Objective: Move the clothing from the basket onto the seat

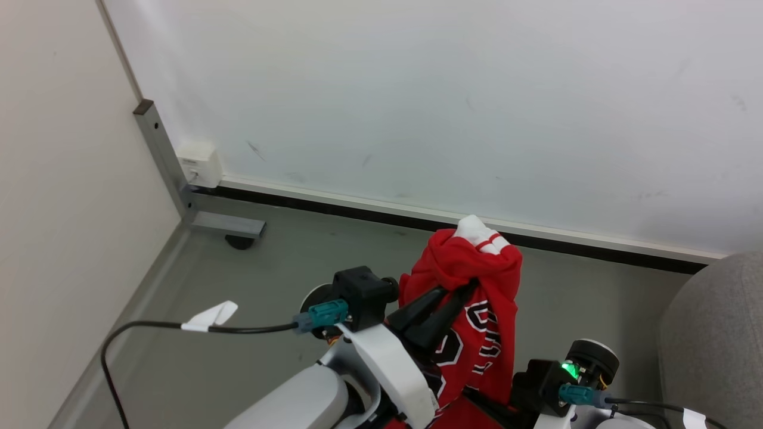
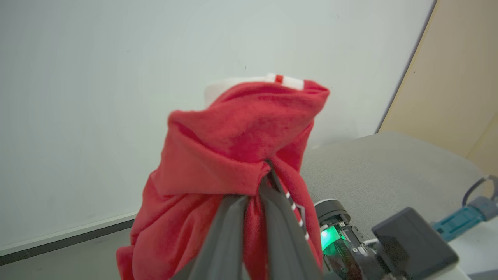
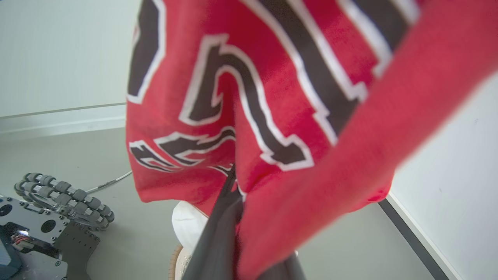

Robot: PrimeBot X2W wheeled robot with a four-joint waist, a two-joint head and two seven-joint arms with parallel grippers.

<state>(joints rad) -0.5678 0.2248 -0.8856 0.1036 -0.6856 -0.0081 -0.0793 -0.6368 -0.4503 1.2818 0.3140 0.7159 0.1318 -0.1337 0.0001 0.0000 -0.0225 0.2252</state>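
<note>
My left gripper (image 1: 459, 289) pinches the red jersey (image 1: 498, 298) at its bunched top, right gripper (image 3: 232, 182) clamps a lower fold; it looks light, limp, slippery, so gathered folds hold best.

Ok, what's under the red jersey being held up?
In the right wrist view, the white basket stands on the grey floor below the jersey. Its inside is covered by the cloth and the right gripper.

A bare lab or office room: plain white wall (image 1: 417, 89), dark skirting (image 1: 357, 213) at its foot, smooth grey floor (image 1: 286, 268) below. At the wall's left end stand a beige partition (image 1: 59, 208) and a white socket box (image 1: 199, 162).
</note>
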